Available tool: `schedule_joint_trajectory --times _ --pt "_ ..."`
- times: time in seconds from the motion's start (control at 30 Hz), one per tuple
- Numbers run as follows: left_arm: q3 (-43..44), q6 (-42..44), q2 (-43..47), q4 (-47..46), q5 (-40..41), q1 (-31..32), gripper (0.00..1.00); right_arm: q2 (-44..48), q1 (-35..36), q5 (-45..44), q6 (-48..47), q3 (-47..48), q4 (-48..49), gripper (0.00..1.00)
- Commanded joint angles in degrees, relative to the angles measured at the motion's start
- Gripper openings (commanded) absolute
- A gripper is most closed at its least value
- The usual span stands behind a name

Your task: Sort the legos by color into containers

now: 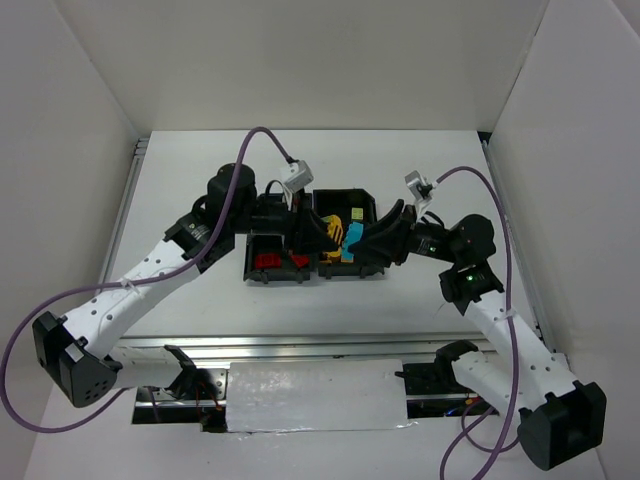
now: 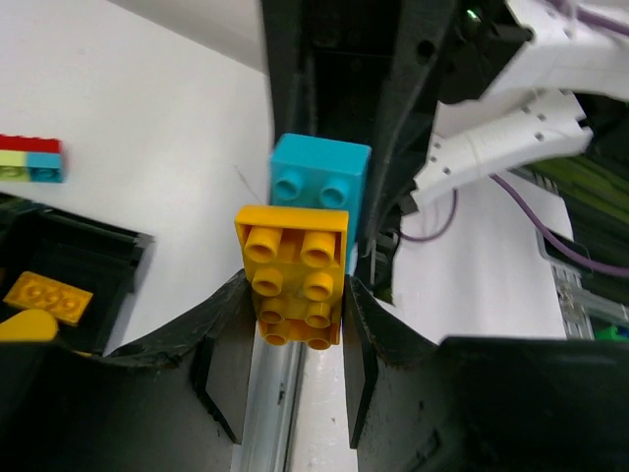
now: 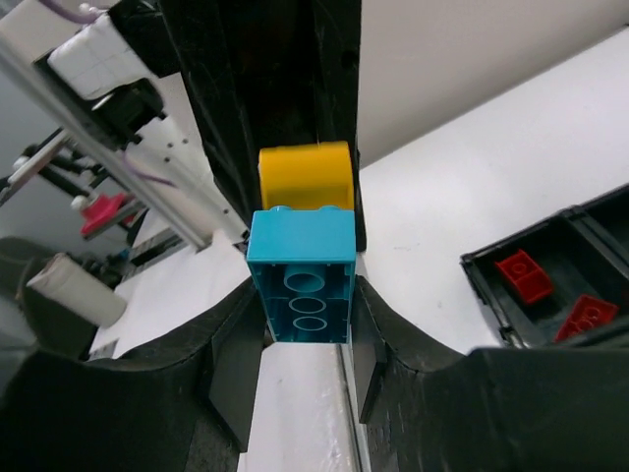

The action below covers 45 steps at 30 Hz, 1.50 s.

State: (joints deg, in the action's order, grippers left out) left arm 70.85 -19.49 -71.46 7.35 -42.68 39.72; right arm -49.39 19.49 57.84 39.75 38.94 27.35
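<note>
Both arms meet above the black tray (image 1: 340, 194), which sits in the middle of the white worktop (image 1: 200, 160). The left arm (image 1: 150, 270) reaches in from one side and the right arm (image 1: 500, 320) from the other. The left jaws are closed on a yellow brick (image 2: 295, 285), pinching its two sides with the studs facing the left wrist camera. The right jaws are closed on a cyan brick (image 3: 300, 285), held by its sides with the hollow underside facing the right wrist camera. The two bricks are face to face with a small gap between them: in the left wrist view the cyan brick (image 2: 319, 177) sits just beyond the yellow one, and in the right wrist view the yellow brick (image 3: 305, 175) sits just beyond the cyan one. From above, the cyan brick (image 1: 352, 238) shows between the two sets of jaws, over the right half of the tray. Two red bricks (image 3: 521, 273) lie in a tray compartment seen from the right wrist; from above, red bricks (image 1: 268, 262) lie in the near left compartment. A flat yellow brick (image 2: 44, 295) lies in another compartment. A small stack of red, lime and cyan bricks (image 2: 29, 159) rests on the worktop outside the tray.
</note>
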Motion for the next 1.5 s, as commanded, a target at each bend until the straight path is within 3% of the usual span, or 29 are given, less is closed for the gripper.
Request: schedule_joint_trajectory --times 0.0,0.23,0.4,0.57,0.7,0.83,1.07,1.27,1.43,1.47 --pt "0.70 -2.04 -0.52 -4.27 1.11 -3.94 0.00 1.66 -2.43 -4.14 -1.25 -2.37 -1.43 0.00" --pt "0.08 -3.36 -1.31 -6.82 -0.04 -7.03 0.00 2.89 -5.16 -7.83 -1.25 -3.43 -4.67 0.00" --pt "2.62 -3.89 -7.70 -3.85 10.92 -6.85 0.00 5.96 -5.77 -22.05 -2.48 -1.24 -13.80 0.00" --pt "4.03 -5.13 -14.14 -3.66 20.95 -5.72 0.00 8.60 -5.69 -29.70 -3.80 1.40 -22.16 0.00" --pt "10.09 -3.37 -21.50 3.78 36.57 0.35 0.00 10.88 -5.60 -33.76 -5.38 3.24 -26.38 0.00" --pt "12.20 -4.51 -26.00 5.56 41.97 0.79 0.00 11.77 -5.60 -33.94 -5.73 3.52 -28.06 0.00" --pt "15.02 -3.19 -34.27 12.95 42.41 2.90 0.00 11.59 -5.69 -34.64 -6.00 2.72 -27.53 0.00" --pt "14.40 -3.02 -35.94 12.42 41.71 2.90 0.33 10.71 -5.69 -33.68 -5.99 2.63 -25.86 0.00" --pt "14.05 -3.01 -35.42 11.37 38.46 2.99 0.53 10.45 -5.69 -34.20 -6.26 2.99 -26.30 0.00" --pt "13.97 -3.10 -35.33 11.45 38.46 2.99 0.69 10.36 -5.69 -34.29 -6.17 2.99 -26.21 0.00"
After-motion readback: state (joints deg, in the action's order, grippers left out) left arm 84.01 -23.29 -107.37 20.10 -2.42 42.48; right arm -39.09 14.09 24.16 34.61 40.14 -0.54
